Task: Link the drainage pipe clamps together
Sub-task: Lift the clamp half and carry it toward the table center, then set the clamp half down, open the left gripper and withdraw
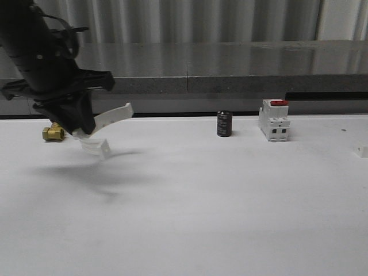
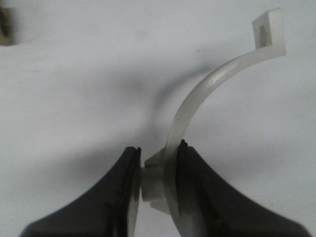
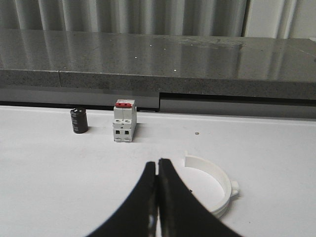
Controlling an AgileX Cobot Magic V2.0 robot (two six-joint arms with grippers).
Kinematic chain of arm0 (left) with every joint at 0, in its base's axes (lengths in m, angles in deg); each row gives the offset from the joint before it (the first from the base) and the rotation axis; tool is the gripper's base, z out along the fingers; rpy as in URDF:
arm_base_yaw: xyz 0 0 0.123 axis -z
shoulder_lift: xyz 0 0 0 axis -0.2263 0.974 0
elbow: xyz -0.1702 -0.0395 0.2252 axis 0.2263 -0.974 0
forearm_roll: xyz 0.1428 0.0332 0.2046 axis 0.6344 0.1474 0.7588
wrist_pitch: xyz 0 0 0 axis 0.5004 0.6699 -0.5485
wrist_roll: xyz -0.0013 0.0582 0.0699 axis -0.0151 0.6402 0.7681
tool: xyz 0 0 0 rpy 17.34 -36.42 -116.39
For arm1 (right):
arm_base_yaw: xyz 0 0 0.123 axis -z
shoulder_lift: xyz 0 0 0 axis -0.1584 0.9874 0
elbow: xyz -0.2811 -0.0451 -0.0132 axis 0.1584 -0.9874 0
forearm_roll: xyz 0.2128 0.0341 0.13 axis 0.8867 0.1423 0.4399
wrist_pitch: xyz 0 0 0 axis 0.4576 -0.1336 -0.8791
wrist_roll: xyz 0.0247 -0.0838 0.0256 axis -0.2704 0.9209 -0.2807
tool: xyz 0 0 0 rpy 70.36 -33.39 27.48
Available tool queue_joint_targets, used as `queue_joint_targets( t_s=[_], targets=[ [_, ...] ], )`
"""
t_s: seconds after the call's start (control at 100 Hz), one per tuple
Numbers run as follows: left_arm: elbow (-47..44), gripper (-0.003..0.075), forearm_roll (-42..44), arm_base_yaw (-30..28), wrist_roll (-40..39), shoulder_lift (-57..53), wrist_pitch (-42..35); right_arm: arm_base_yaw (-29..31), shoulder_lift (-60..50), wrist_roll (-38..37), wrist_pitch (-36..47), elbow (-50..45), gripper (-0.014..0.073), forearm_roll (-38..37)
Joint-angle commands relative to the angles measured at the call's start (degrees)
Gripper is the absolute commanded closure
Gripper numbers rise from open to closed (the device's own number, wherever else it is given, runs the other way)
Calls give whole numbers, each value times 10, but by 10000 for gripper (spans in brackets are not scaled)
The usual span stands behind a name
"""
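Left gripper (image 1: 80, 127) at far left of table, lifted off the surface, shadow below it on the white table (image 1: 201, 201). It grips one drainage pipe clamp half (image 1: 106, 129): a white curved band, one flat end tab sticking up and to the right, the other end hanging low toward the near side, so the arc's chord runs roughly diagonal, upper right to lower left, open side facing right and down. Left wrist view gives the grip close: black fingers (image 2: 197, 187) closed down on the held half (image 2: 197, 98), pinching the band and a small outer lug between them; band sweeps away from the fingers in a curve and ends in a squared tab. Right gripper (image 3: 158, 187) seen in its own wrist view, fingers pressed together with no visible gap, holding nothing. Just beyond and to the right of those fingertips lies the second clamp half (image 3: 217, 182), flat on the table, arc open toward the left, lug on its outer right side; part of it hidden behind the fingers. Front view shows a small white piece at the far right edge (image 1: 361, 151), too cropped to identify. Other items along the far side: brass fitting (image 1: 53, 133) behind the left gripper, black cylinder (image 1: 224, 123), white breaker block (image 1: 273, 119) with red switch. No legible writing on any part.
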Motion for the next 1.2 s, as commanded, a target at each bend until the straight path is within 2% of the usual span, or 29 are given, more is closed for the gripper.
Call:
queue_joint_targets(
  t_s=[0.0, 0.31, 0.69, 0.83, 0.99, 1.05, 1.19],
  targets=[
    [15, 626, 24, 35, -45, -22, -26, 4, -11, 2, 44, 11, 660, -1],
    [15, 626, 84, 85, -130, 24, -33, 4, -11, 2, 44, 11, 660, -1],
    [15, 617, 83, 86, -140, 39, -44, 4, -11, 2, 44, 11, 660, -1],
    [15, 529, 83, 86, -140, 39, -44, 4, -11, 2, 44, 11, 660, -1],
    [15, 339, 92, 86, -140, 39, -44, 4, -11, 2, 44, 11, 660, -1],
    [15, 290, 96, 86, -140, 39, -45, 4, -11, 2, 44, 11, 660, -1],
    [15, 273, 116, 86, -140, 35, -51, 4, -11, 2, 44, 11, 660, -1]
  ],
)
